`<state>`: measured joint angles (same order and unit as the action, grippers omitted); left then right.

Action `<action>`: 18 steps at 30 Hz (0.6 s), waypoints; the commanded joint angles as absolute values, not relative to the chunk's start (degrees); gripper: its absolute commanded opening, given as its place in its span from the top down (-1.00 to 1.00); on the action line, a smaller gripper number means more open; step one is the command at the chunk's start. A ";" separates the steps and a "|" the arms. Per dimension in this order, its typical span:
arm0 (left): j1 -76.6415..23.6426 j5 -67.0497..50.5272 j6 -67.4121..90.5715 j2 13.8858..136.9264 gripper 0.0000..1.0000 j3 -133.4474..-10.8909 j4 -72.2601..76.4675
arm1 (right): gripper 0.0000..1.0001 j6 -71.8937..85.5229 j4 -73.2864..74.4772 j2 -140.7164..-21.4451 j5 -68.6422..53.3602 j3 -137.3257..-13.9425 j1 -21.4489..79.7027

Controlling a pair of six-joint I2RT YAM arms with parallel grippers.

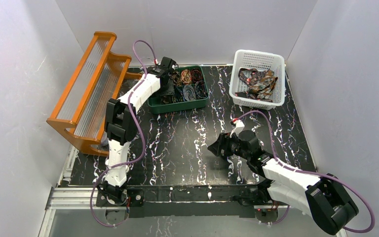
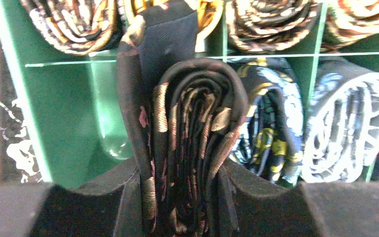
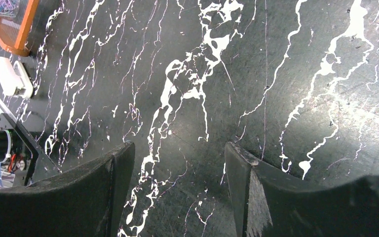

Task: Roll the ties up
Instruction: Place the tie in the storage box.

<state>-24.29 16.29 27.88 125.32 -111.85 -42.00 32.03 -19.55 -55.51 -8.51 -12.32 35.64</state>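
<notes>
My left gripper (image 2: 180,173) is shut on a rolled dark tie (image 2: 192,128) with tan and reddish marks, held over an empty compartment of the green divided box (image 2: 69,113). In the top view the left gripper (image 1: 167,66) is at the box's (image 1: 177,105) left side. Other compartments hold rolled ties (image 2: 271,22). Unrolled ties (image 1: 259,83) lie heaped in the white basket (image 1: 256,58) at the back right. My right gripper (image 3: 177,163) is open and empty just above the black marbled table; it shows in the top view (image 1: 216,145) near the table's middle.
An orange slatted rack (image 1: 91,89) stands along the left side, its corner also in the right wrist view (image 3: 15,29). A white block (image 3: 12,76) and the metal base frame (image 3: 10,148) sit at the near left edge. Purple cables (image 1: 143,49) loop off both arms.
</notes>
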 commanded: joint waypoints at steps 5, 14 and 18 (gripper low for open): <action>-25.75 11.17 27.47 128.24 0.73 -114.48 -41.31 | -0.50 32.34 -21.81 -55.32 -9.17 -12.43 35.57; -24.94 18.61 32.28 126.45 0.75 -110.86 -41.99 | -0.50 32.08 -21.63 -55.37 -9.13 -12.34 35.51; -22.98 18.62 34.10 124.05 0.77 -108.08 -40.87 | -0.50 32.08 -21.73 -55.45 -9.14 -12.39 35.55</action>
